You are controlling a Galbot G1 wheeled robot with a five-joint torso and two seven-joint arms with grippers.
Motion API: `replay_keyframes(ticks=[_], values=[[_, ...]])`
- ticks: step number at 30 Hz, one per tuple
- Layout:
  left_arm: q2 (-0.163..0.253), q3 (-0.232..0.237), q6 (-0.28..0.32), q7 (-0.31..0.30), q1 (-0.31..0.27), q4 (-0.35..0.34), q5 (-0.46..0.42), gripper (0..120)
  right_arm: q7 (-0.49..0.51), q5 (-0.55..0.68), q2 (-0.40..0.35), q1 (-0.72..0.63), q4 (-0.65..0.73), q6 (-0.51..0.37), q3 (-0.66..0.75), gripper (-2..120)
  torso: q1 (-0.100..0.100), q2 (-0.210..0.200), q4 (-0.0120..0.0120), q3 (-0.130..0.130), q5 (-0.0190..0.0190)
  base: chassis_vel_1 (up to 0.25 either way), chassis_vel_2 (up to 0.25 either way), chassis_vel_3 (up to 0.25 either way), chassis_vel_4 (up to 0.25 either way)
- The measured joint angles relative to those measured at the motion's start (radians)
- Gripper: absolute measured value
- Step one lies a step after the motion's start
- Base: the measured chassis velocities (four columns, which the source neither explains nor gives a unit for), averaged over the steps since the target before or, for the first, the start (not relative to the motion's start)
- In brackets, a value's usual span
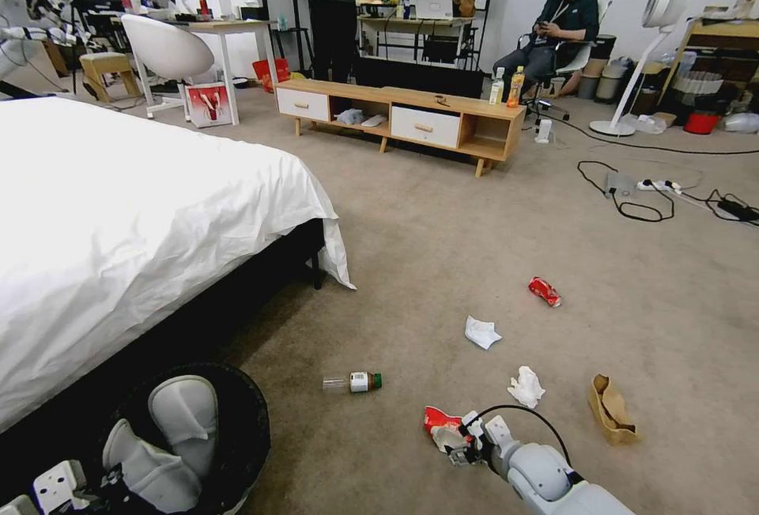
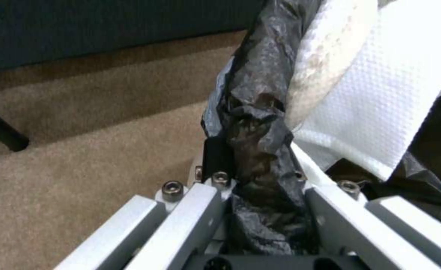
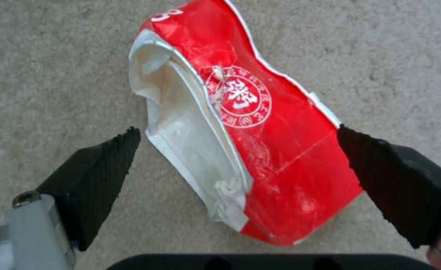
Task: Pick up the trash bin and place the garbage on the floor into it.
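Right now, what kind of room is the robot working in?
Probably a lab or office mocked up as a bedroom. A bed with white sheets and a low wooden TV cabinet sit on the carpet, while desks with computers and a loose power strip fill the back.

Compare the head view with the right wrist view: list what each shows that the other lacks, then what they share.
Head view alone: the left gripper at the trash bin, the crushed can, two tissues, the brown paper bag, the green-capped bottle, the bed.

Right wrist view alone: the cup's flattened white inside and its round printed emblem.

Both: the red-and-white paper cup on the carpet, between the right gripper's open jaws.
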Motion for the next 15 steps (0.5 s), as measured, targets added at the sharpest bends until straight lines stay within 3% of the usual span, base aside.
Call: replay_keyframes(ticks=[15], values=[[-0.004,0.002,0.0,0.0,-0.002,0.011,0.006,3,-0.006,-0.043,0.062,0.029,-0.108,0.042,-0.013,100,0.0,0.0,0.0,0.0,0.0002,0.0,0.0,0.0,0.0]])
